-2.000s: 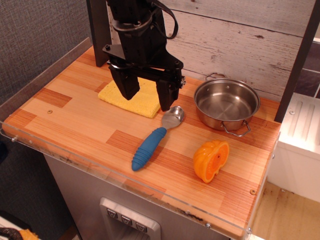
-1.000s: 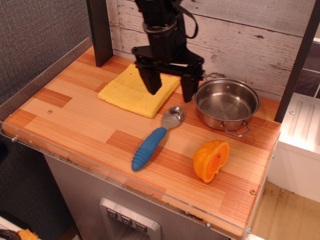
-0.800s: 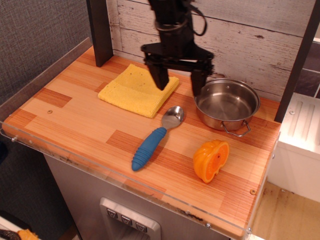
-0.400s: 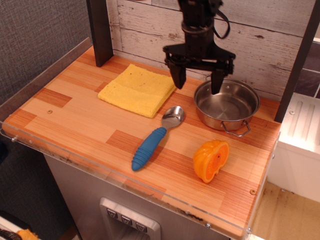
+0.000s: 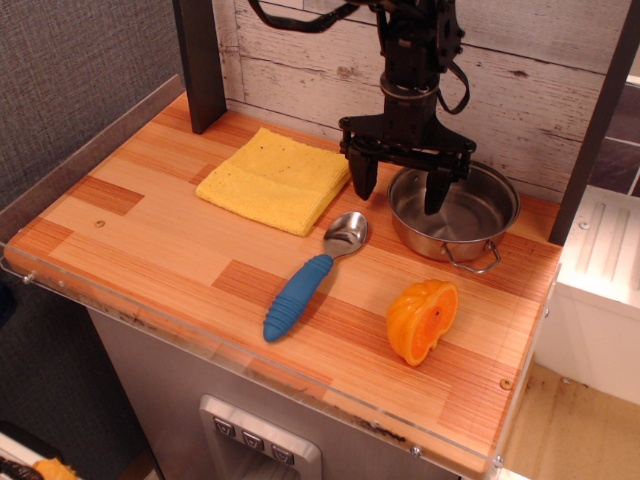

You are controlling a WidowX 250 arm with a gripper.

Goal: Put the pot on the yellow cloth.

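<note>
The wooden table (image 5: 150,250) is carrying everything, w/ a grey wall running along its left side and a dark post (image 5: 200,60) standing at the back-left corner. Towards the back left the yellow cloth (image 5: 272,180) is lying flat, folded, nothing resting on it. Just right of and in front of it the blue-handled spoon (image 5: 310,275) is lying diagonally, its metal bowl pointing up-right and sitting near the cloth's front-right corner, handle pointing down-left. Above that, approx centre-right, the black gripper (image 5: 401,188) is hanging down from the arm, its jaws spread apart and holding nothing; the left finger is sitting outside the pot's left rim, btwn cloth and pot, while the right finger is reaching down inside the pot's rim, so the jaws are straddling the pot's left wall. Can't tell whether either finger is touching the metal. The pot (image 5: 455,212) is sitting on the table at the back right, well apart from the cloth, upright and empty, one wire loop handle pointing towards the front, the other mostly hidden behind the gripper. In front of the pot the orange pumpkin-like toy (image 5: 422,320) is lying on its side, cut face showing, apart from the pot and the spoon
</note>
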